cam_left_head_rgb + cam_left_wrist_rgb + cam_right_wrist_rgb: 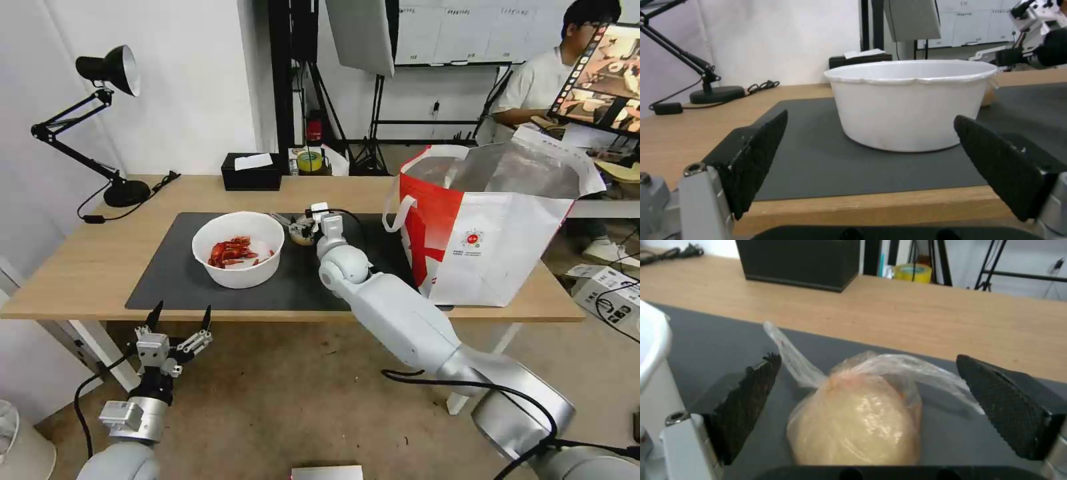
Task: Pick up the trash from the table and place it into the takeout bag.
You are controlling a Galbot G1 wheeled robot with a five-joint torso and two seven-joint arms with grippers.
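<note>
Head view: white bowl (238, 248) of red shellfish scraps sits on the dark mat (167, 280), centre-left of the table (87, 260). Right gripper (300, 229) reaches over the mat at the bowl's 3 o'clock, at the bagged bun (303, 235); finger spread unclear from here. Takeout bag (490, 227) stands open further out at 3 o'clock, on the table's right end. Left gripper (179, 319) hangs below the near table edge, at the bowl's 7 o'clock, fingers apart, holding nothing. Black tissue box (251, 171) at 12 o'clock, back edge. Left wrist view: left gripper (871, 160) spread wide, bowl (911, 103) straight ahead on the mat (818, 163), not touched. Right wrist view: right gripper (869, 406) fingers apart, straddling the bun bag (858, 416), which lies on the mat (715, 343); pads not touching it.
</note>
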